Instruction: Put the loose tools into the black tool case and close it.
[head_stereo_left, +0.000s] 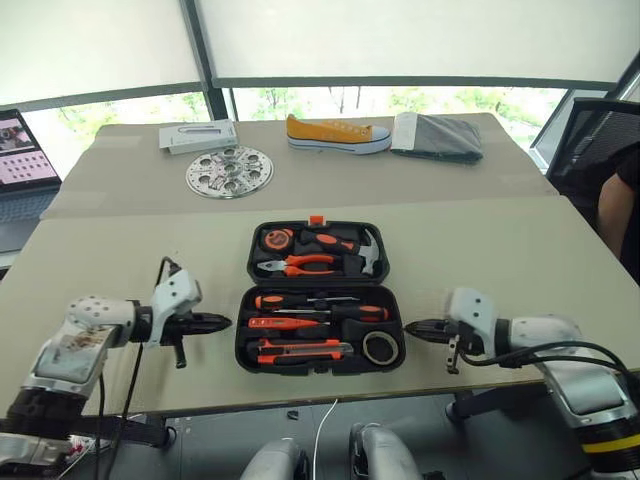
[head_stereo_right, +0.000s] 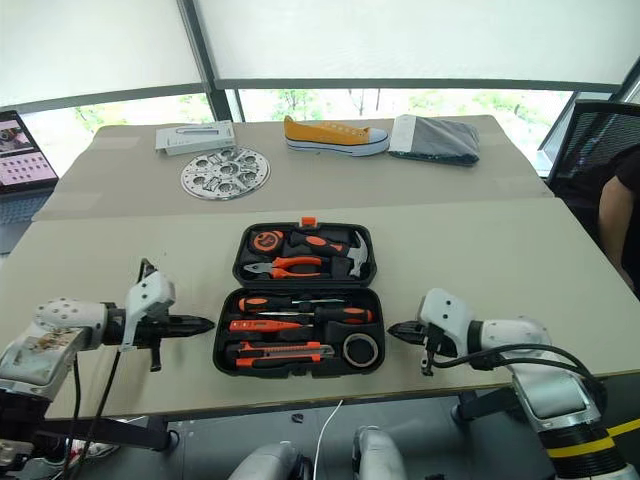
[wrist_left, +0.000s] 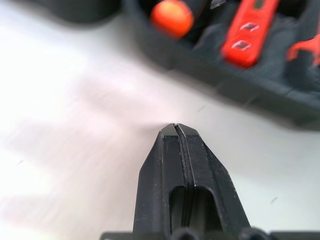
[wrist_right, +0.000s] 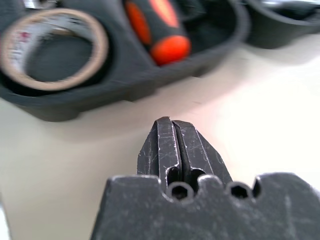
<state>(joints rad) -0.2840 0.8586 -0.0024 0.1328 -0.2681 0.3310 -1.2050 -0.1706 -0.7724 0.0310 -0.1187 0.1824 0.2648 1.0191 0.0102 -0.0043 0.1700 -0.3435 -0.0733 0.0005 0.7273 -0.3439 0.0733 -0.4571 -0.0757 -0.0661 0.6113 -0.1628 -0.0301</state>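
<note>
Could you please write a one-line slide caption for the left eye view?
Open tool case with tools stowed, flanked by the shut left gripper and right gripper.

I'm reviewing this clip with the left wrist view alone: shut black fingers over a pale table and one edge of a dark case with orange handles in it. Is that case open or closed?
Observer: Open. The black tool case lies flat, lid half away from the robot.
Operator: Any tools left outside it?
Observer: None that I can see; two screwdrivers, the utility knife and the tape roll sit in the near half.
Operator: Where's the other arm?
Observer: The right gripper is shut, beside the case's opposite end, apart from it.
Operator: And mine?
Observer: The left gripper is clear of the case too.
</note>
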